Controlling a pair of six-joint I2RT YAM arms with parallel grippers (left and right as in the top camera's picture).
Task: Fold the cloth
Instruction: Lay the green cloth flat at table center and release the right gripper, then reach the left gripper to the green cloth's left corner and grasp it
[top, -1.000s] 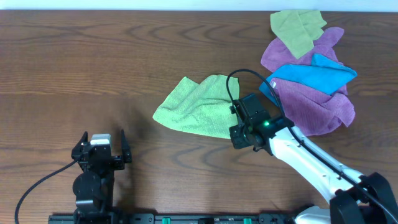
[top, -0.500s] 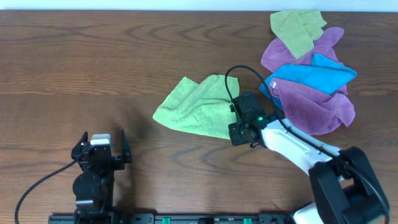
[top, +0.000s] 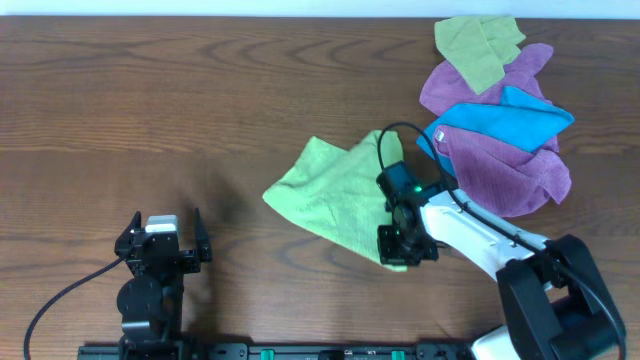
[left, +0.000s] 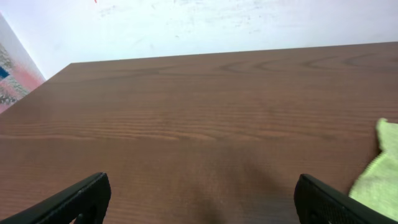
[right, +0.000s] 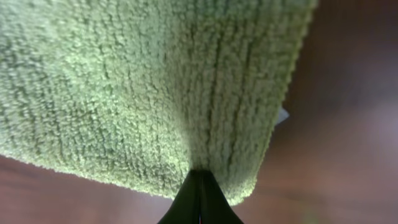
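Observation:
The lime-green cloth lies crumpled on the brown table, a little right of centre in the overhead view. My right gripper is shut on its near right corner, pulled toward the table's front. In the right wrist view the fuzzy cloth fills the upper left, pinched between my closed fingertips. A sliver of the cloth shows at the right edge of the left wrist view. My left gripper rests open and empty at the front left, its fingers wide apart.
A pile of other cloths sits at the back right: an olive-green one, a purple one and a blue one. The pile lies close to my right arm. Bare wooden table spreads left of the cloth.
My right gripper has moved toward the front of the table, dragging the cloth's near right corner with it. The cloth has shifted right and stretched. The left arm has not moved.

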